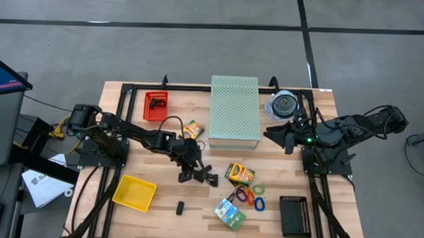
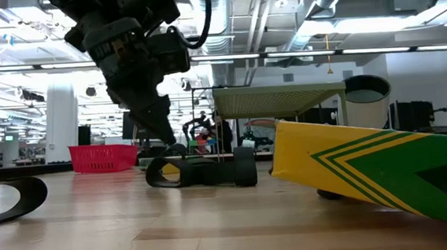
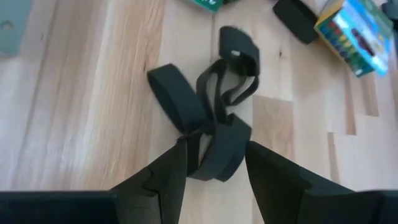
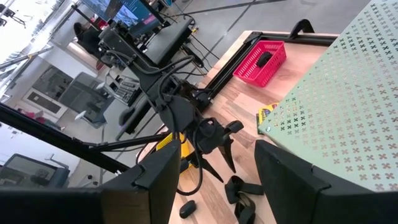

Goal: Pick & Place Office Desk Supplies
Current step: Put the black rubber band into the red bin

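Your left pincer stands open astride the black looped straps at desk centre; right pincer, three o'clock, open.

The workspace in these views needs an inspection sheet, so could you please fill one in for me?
Surface: wooden table, bare in places.
Job's things: black looped straps in a tangle near the middle; coloured elastic loops, a yellow-orange box and a green-blue packet to their right.
Clutter: pale green perforated box, disc spindle, red basket, yellow tray, black tray.
Grippers: left gripper open, fingers either side of one strap; right gripper open, waiting beside the perforated box.
Cables: black cables along the left arm.
Surroundings: grey floor, monitor at left.
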Robot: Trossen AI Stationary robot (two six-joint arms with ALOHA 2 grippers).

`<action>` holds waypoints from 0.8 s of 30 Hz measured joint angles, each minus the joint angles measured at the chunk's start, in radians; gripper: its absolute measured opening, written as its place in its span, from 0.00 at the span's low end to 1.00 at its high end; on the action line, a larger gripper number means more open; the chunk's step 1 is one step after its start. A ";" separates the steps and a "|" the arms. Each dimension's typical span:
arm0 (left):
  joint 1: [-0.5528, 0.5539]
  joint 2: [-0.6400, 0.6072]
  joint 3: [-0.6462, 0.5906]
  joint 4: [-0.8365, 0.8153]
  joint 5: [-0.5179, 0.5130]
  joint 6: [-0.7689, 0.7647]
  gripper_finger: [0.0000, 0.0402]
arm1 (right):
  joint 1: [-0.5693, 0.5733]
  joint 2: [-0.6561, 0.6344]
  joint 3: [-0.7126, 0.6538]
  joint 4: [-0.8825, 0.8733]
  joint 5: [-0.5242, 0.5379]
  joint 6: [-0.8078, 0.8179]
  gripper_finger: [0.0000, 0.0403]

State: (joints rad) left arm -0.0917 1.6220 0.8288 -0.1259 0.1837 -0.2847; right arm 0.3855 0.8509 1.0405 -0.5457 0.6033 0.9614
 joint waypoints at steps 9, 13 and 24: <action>-0.002 0.047 -0.001 0.040 0.032 0.003 0.40 | 0.000 0.000 0.000 -0.004 0.004 -0.001 0.50; -0.002 0.056 0.000 0.052 0.033 -0.003 0.40 | 0.000 0.000 0.000 -0.005 0.004 0.000 0.50; 0.003 0.070 -0.001 0.046 0.065 -0.011 0.17 | 0.000 0.000 0.000 -0.008 0.004 0.000 0.50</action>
State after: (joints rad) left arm -0.0892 1.6924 0.8280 -0.0801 0.2488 -0.2958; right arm 0.3851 0.8509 1.0401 -0.5537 0.6075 0.9611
